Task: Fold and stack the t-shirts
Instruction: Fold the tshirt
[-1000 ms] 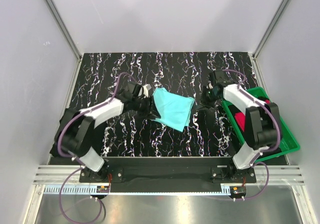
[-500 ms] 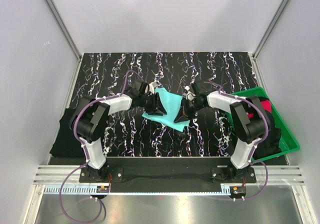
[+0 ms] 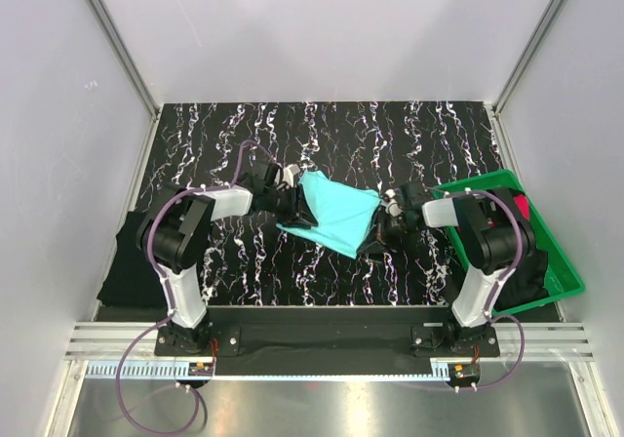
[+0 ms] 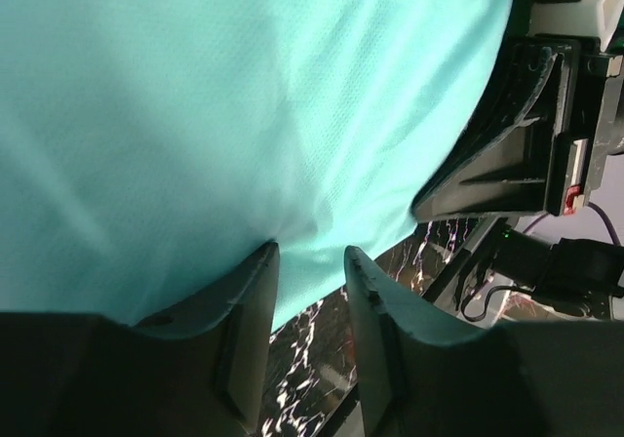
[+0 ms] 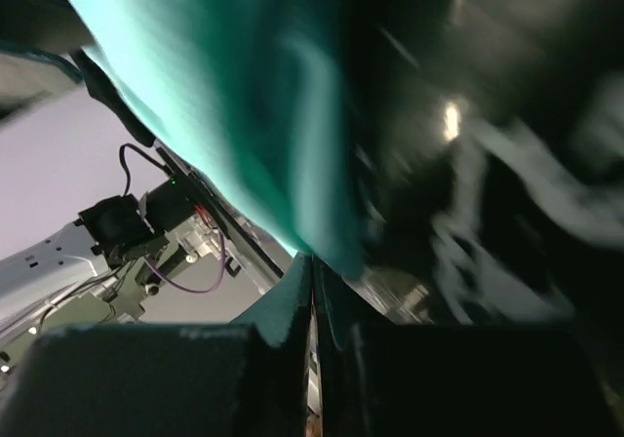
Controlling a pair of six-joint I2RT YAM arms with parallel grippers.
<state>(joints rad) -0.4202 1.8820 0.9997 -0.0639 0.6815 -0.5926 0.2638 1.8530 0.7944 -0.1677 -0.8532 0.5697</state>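
The turquoise-mint t-shirt lies folded at the mat's middle and fills the left wrist view. My left gripper is at its left edge, low over the mat. Its jaws are open in the left wrist view, with the cloth's edge over the tips. My right gripper is at the shirt's near right corner. It is shut, with the shirt's edge touching the tips; I cannot tell if cloth is pinched. A black t-shirt lies at the left edge. A red-pink shirt and a black one lie in the tray.
The green tray stands at the right edge, beside the right arm. The black marbled mat covers the table. Grey walls close in the back and both sides.
My right gripper moved from over the shirt's right part to its near right corner. My left gripper moved slightly lower. The shirt's outline is about as before.
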